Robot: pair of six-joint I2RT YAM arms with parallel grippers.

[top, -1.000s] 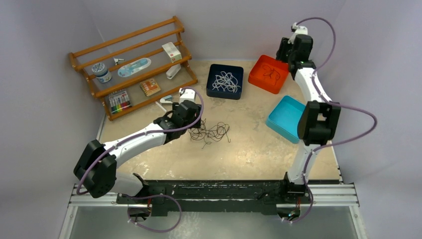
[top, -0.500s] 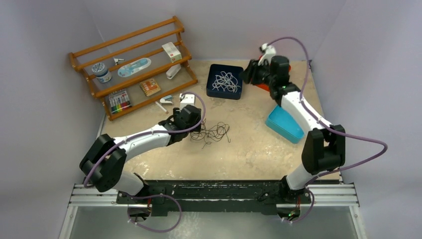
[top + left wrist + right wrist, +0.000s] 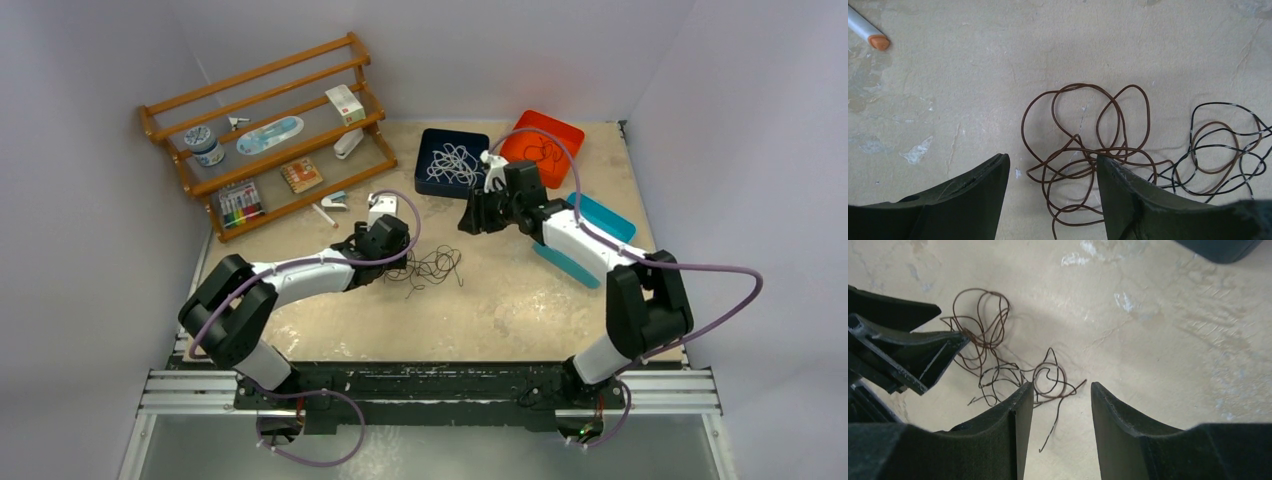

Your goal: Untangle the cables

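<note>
Brown and black cables (image 3: 425, 266) lie knotted mid-tabletop, our left gripper (image 3: 1052, 160) astride the brown loops with jaws apart, our right gripper (image 3: 1057, 390) near, open and empty; white cords (image 3: 452, 162) in the far-edge navy tray (image 3: 421, 160) suggest we are part done

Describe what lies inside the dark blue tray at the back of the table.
A loose pile of white cables lies in the dark blue tray. The right arm covers its near right corner, so anything there is hidden.
</note>
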